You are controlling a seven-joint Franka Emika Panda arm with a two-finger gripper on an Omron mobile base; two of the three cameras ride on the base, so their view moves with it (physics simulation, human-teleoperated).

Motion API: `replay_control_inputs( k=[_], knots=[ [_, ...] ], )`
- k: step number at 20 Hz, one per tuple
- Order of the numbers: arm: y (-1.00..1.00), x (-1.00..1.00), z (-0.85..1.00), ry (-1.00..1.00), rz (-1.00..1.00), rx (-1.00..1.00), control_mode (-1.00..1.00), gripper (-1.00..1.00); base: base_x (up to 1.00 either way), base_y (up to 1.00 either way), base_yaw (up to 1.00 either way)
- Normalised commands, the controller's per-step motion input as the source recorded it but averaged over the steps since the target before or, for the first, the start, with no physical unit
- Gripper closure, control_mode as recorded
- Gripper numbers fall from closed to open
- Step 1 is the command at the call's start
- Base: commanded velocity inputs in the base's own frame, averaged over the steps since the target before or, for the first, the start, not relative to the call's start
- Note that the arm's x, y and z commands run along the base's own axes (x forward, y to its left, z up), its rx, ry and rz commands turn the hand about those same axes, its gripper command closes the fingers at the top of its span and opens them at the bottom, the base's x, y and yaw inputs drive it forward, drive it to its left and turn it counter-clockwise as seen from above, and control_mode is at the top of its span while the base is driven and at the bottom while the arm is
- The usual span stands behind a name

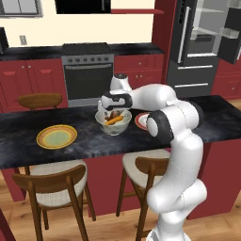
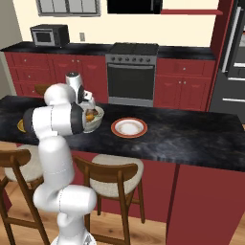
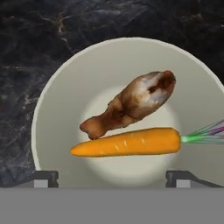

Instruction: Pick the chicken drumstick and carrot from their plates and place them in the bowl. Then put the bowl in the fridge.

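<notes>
The bowl [image 3: 52, 113] is cut off at the hand view's right edge; the arm hides part of the red-rimmed plate [image 1: 140, 120].

Smooth matt bowl [image 3: 57, 109], glossy black marbled counter [image 1: 94, 141]

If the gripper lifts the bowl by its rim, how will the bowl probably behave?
The bowl looks rigid, so its rim should not bend. It is deep and holds the chicken drumstick and the carrot loose inside, so these may slide if it tilts. Its smooth wall may slip between the open gripper's fingers.
</notes>
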Motion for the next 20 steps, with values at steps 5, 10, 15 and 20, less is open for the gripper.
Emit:
replay_control_inputs(
  k=[5,10,15,20],
  knots=[
    [0.00,-0.63,0.02,-0.03,0.01,0.00,-1.00,-1.00,0.00,0.00,0.00],
    [-0.05,-0.57,0.00,-0.07,0.10,0.00,-1.00,-1.00,0.00,0.00,0.00],
    [-0.15,-0.27,0.00,-0.06,0.46,0.00,-1.00,-1.00,0.00,0.00,0.00],
    [-0.04,-0.21,0.00,-0.01,0.36,-0.18,-1.00,-1.00,0.00,0.00,0.00]
  ],
)
